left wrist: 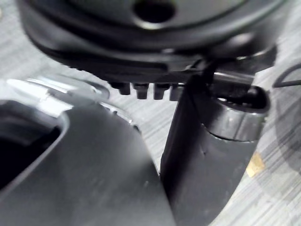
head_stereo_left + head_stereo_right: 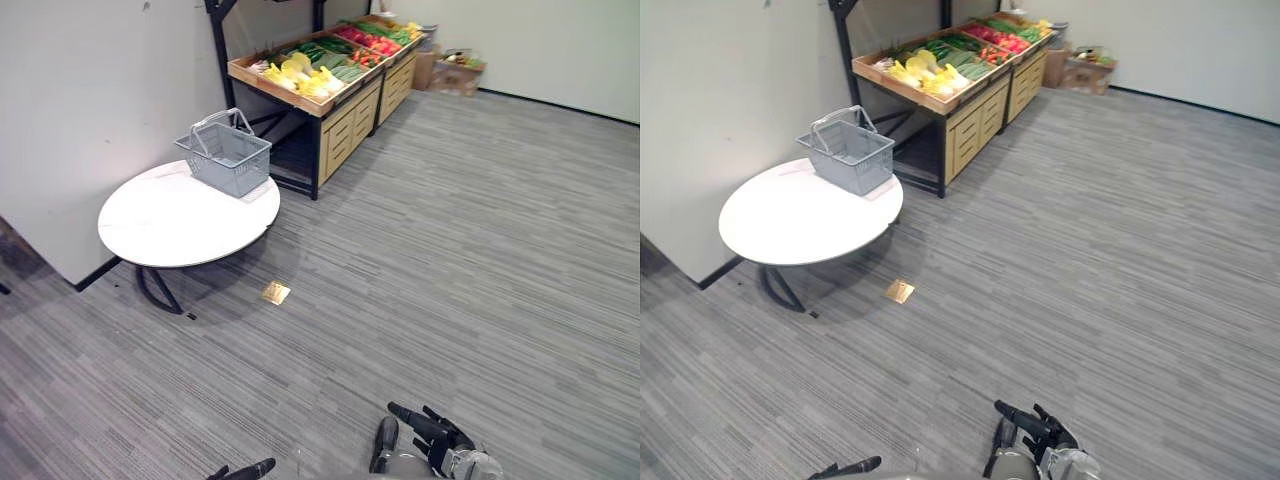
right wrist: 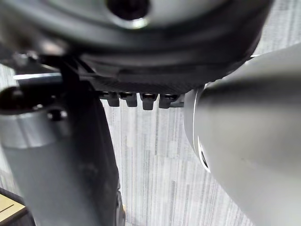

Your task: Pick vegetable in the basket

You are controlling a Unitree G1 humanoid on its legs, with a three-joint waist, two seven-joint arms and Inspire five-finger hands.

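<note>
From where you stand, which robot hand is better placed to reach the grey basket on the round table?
Left, probably: the grey basket on the round white table stands ahead to the left, nearer the left robot hand than the right robot hand. Both are far off.

Both eye views look down from the head, high and well back, over the floor (image 2: 450, 250) toward the desk (image 2: 160, 225), basket (image 2: 228, 160) and vegetable stand (image 2: 320, 75). They share that whole scene, slightly offset. The wrist views look very closely along the left hand (image 1: 117, 47) and right hand (image 3: 164, 52), with floor just past.
</note>
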